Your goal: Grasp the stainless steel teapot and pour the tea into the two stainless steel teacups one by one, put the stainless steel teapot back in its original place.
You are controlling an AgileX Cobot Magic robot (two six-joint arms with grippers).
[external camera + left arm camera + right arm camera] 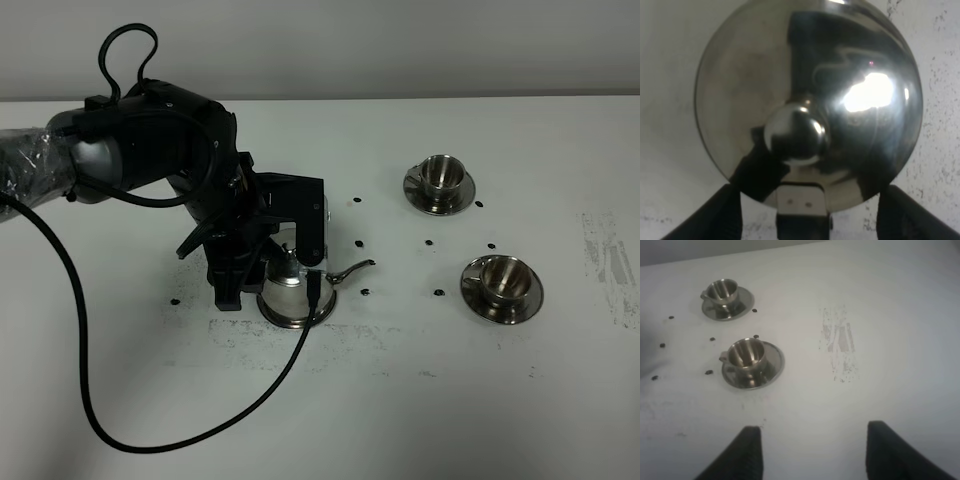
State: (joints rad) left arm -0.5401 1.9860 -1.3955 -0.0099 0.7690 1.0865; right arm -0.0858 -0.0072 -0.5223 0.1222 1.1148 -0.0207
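Observation:
The stainless steel teapot [296,291] stands left of the table's middle, its thin spout [352,269] pointing right toward the cups. My left gripper [270,290] is lowered over it, open, with its black fingers [732,212] on either side of the handle end. The left wrist view is filled by the domed lid [740,90] and its knob [796,134]. The rim around the teapot's base is visible. Two stainless steel teacups on saucers stand at the right, one farther back [438,177] [722,290] and one nearer [503,280] [746,354]. My right gripper [810,450] is open and empty, and outside the high view.
A black cable [200,430] loops from the left arm across the front of the table. Small black marks [440,291] dot the surface between the teapot and the cups. A scuffed patch [610,260] lies near the right edge.

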